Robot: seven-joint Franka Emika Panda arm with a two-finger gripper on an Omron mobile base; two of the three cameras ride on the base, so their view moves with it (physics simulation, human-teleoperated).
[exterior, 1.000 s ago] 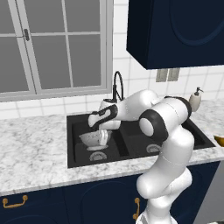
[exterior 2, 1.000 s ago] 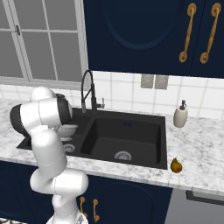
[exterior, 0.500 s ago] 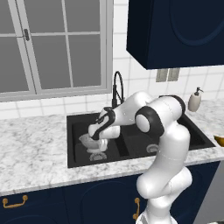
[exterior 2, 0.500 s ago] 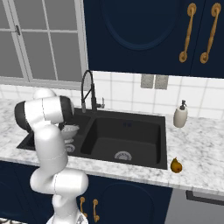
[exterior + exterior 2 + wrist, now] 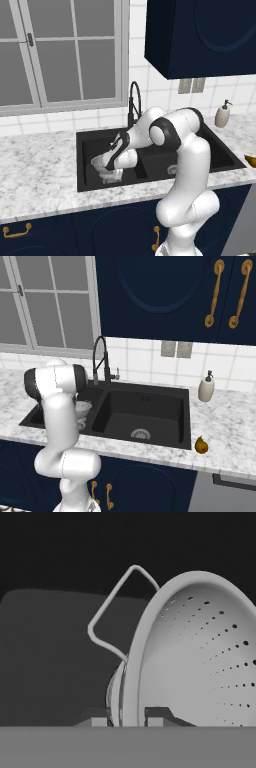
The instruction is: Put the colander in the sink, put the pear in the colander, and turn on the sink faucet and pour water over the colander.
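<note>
The colander [image 5: 106,164] — a round, silvery-white perforated metal bowl with thin wire side handles — hangs low inside the left basin of the black rectangular double-basin sink [image 5: 220,150], pinched by its rim. In the hand view the two fingertips sit on either side of the rim's edge, so the gripper [image 5: 127,721] is clamped shut on the bowl, which looks tilted on its side rather than level. This appears to be the first step, setting the strainer down; next the bowl must be lowered until it rests on the basin floor, levelled if possible, then released before the arm goes for the fruit. The white arm reaches from the sink's front edge forward and down, elbow raised over the divider, wrist bent into the left basin. The small orange-yellow pear [image 5: 201,444] waits on the marbled counter just right of the sink's front corner — well apart from the bowl.
</note>
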